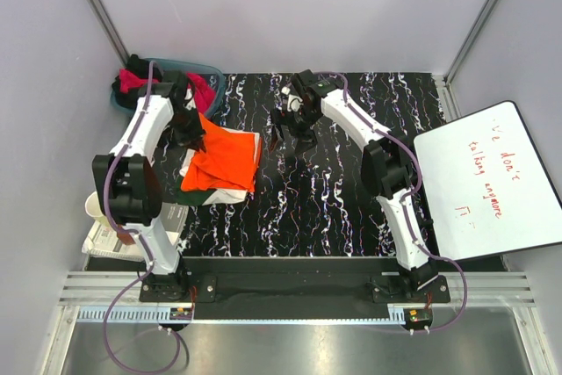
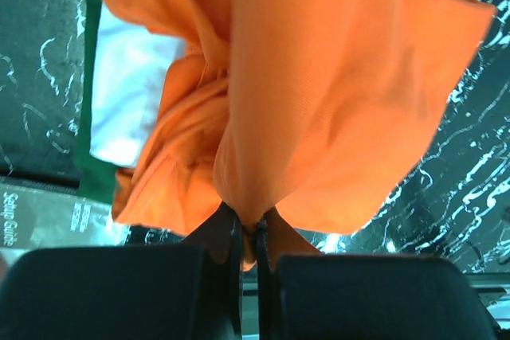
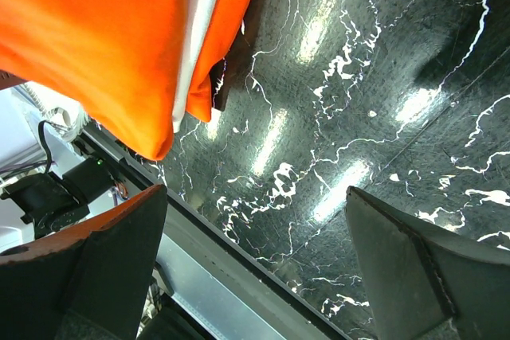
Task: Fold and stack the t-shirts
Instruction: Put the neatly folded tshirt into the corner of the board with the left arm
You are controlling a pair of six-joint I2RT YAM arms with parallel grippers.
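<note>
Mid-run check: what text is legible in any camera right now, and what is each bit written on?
"We don't talking anymore": red handwriting on the white board, top view; faint, so the reading is not certain.
Small red mark below that line: too unclear to read.
"Setup Guide": printed sideways on the booklet, left wrist view.
Smaller print beside that title: too small to read.
Right wrist view: no text.

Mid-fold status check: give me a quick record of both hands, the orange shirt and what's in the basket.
left hand: shut on a bunched edge of the orange t-shirt
right hand: open, empty, above the table
orange t-shirt: at the table's left, lying over a white t-shirt
basket: far left corner, pink cloth and black cloth inside
</note>
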